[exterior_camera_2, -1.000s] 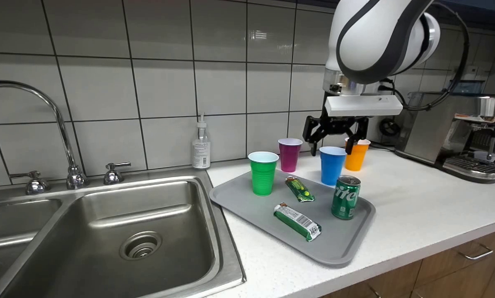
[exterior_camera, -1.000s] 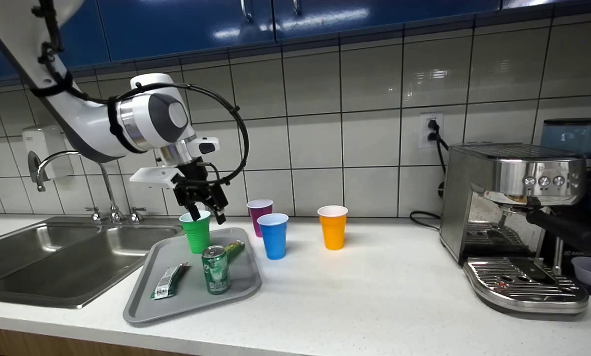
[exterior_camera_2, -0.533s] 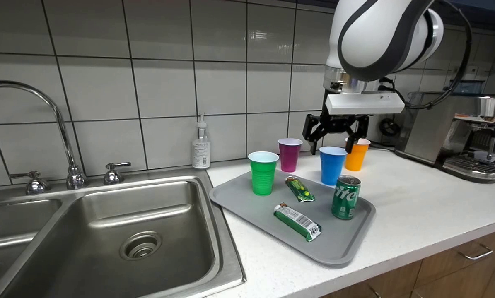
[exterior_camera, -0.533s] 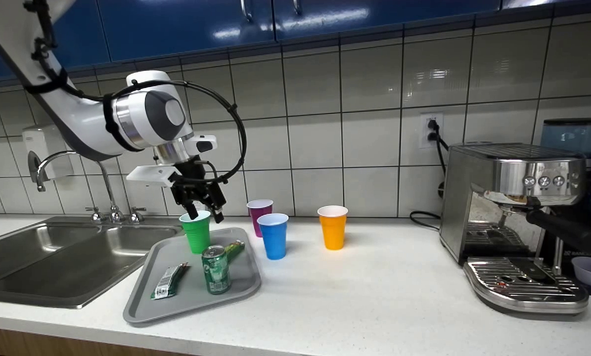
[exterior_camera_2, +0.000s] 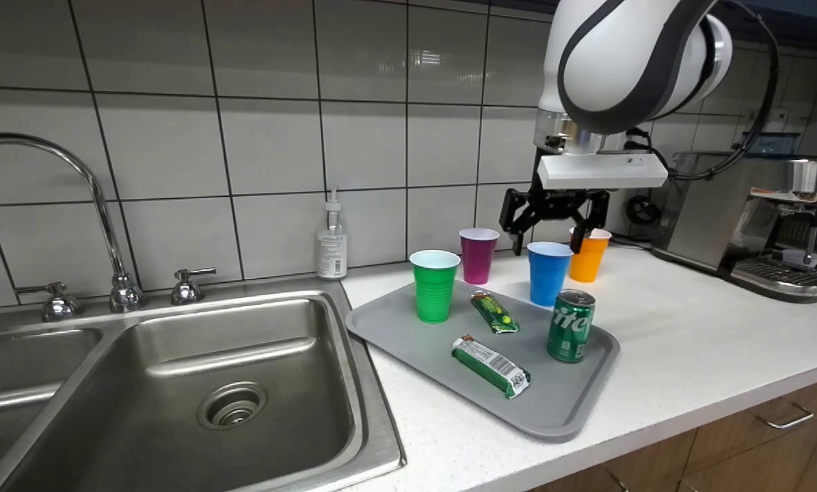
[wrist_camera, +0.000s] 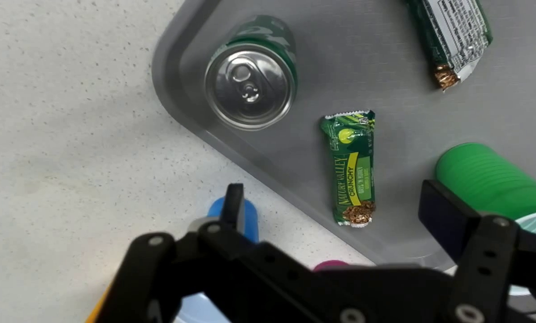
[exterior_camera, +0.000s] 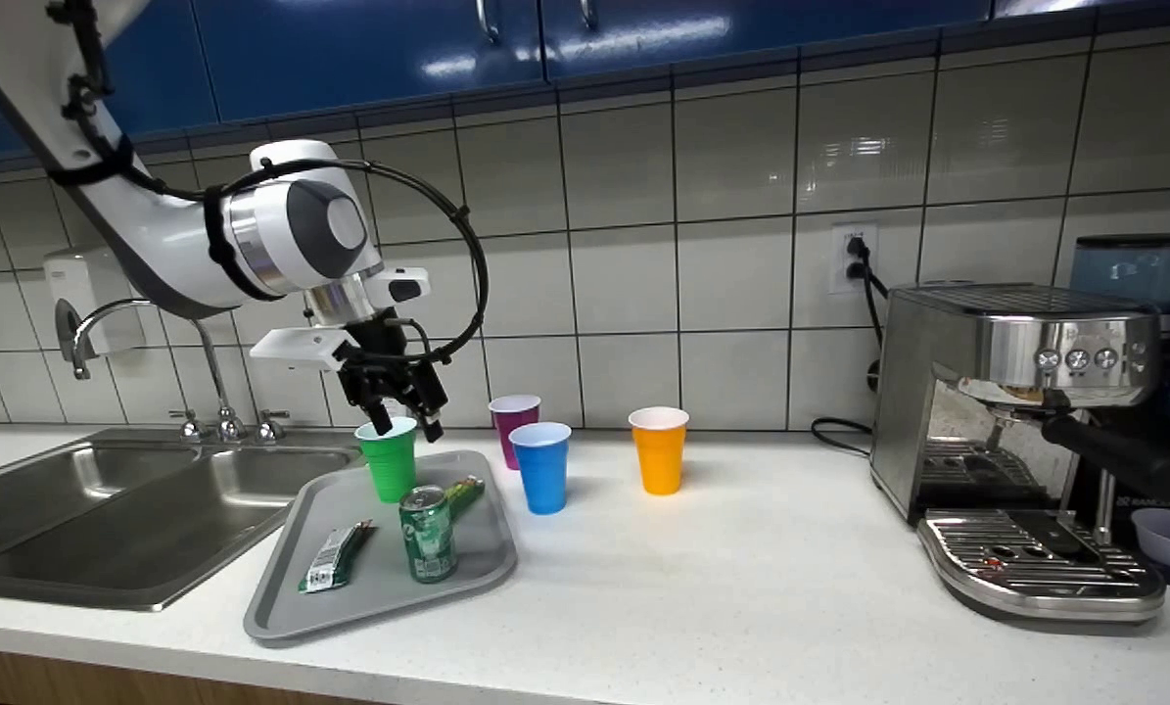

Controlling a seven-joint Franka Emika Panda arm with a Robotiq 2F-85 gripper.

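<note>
1. The gripper (exterior_camera_2: 547, 244) hangs in the air near the wall side of the gray tray (exterior_camera_2: 408, 338), its jaws spread wide; the wrist view's lower edge crops its body.
2. The Nature Valley Crunchy bar (wrist_camera: 353, 170) lies flat on the tray, label up, showing between the jaws in the wrist view. In an exterior view the Sprite can (exterior_camera: 428, 543) hides part of it. Its long axis runs nearly top to bottom in the wrist view; the golden-brown end points toward the tiled wall (exterior_camera_2: 367, 143).
3. The green cup (exterior_camera_2: 434, 290) stands upright on the tray near the bar; in the wrist view a jaw and the right edge hide parts of it.
4. A second wrapped bar (exterior_camera_2: 491, 367) lies barcode up, roughly parallel; the wrist view's top edge cuts it off.
5. The can stands upright near a tray corner, its logo only partly readable.
6. On the desk (exterior_camera: 741, 578), the blue cup (exterior_camera: 542, 475), purple cup (exterior_camera: 511, 436) and orange cup (exterior_camera: 661, 455) are largely masked in the wrist view.
7. The espresso machine (exterior_camera_2: 705, 212) is cropped in an exterior view.
</note>
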